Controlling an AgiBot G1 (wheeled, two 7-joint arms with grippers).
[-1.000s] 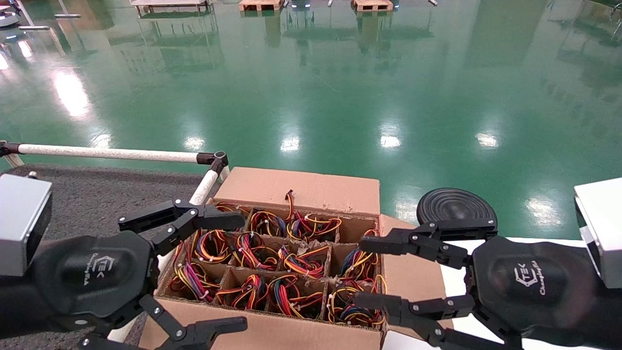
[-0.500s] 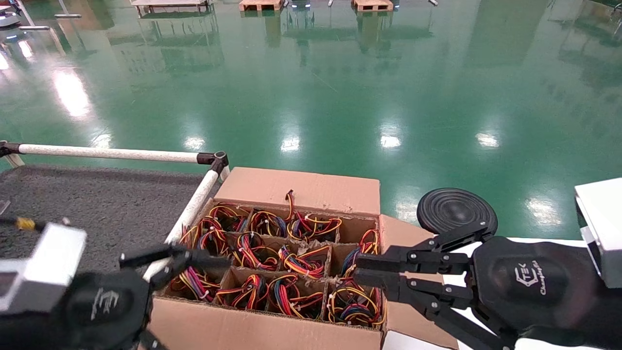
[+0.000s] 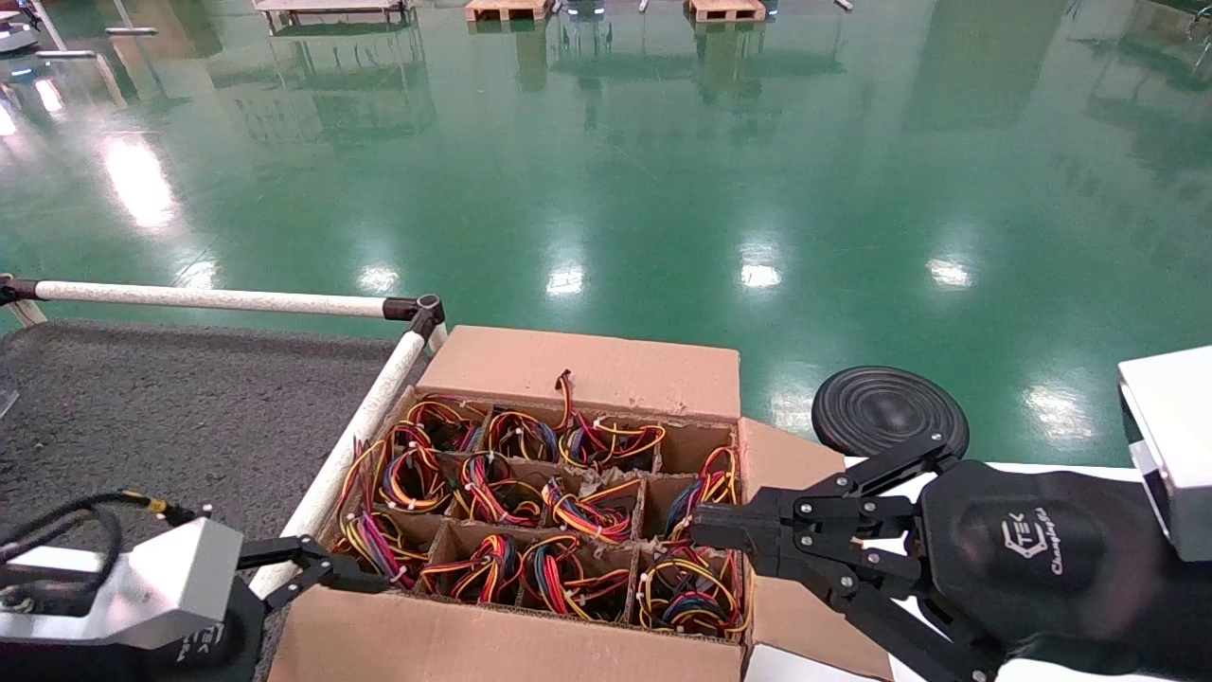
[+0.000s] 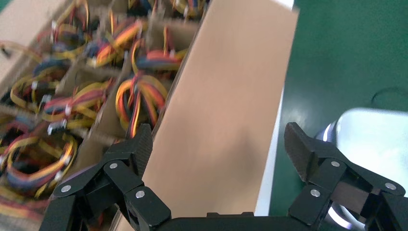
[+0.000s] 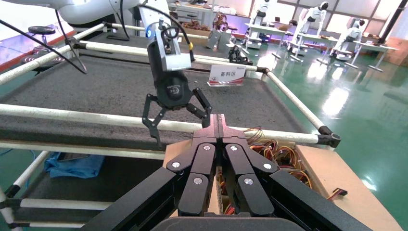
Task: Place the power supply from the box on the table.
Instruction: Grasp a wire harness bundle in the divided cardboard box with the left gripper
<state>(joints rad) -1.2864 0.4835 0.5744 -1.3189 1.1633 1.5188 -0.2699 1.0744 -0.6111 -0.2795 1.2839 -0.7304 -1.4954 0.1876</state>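
Observation:
The brown box (image 3: pixel 587 365) stands open between my arms, its divider cells filled with power supplies that show only as coloured wire bundles (image 3: pixel 582 511); their metal bodies are hidden. The dark grey table (image 3: pixel 170 407) lies to its left. My left gripper (image 3: pixel 317 568) is low at the box's front left corner, open and empty over the cardboard wall (image 4: pixel 226 110). My right gripper (image 3: pixel 703 530) hovers above the box's right-hand cells with its fingers pressed together on nothing. From the right wrist, its shut tips (image 5: pixel 217 120) point toward the left gripper (image 5: pixel 183 129) and the table (image 5: pixel 96 86).
A white pipe rail (image 3: pixel 369 407) with black joints separates the table from the box. A black round disc (image 3: pixel 890 407) sits behind the box's right flap, beside a white tabletop (image 3: pixel 885 545). A small sign (image 5: pixel 227 74) stands on the table's far side. Green floor lies beyond.
My right gripper went from partly open to shut over the right cells. My left arm dropped and drew back from the box's left cells to its front left corner.

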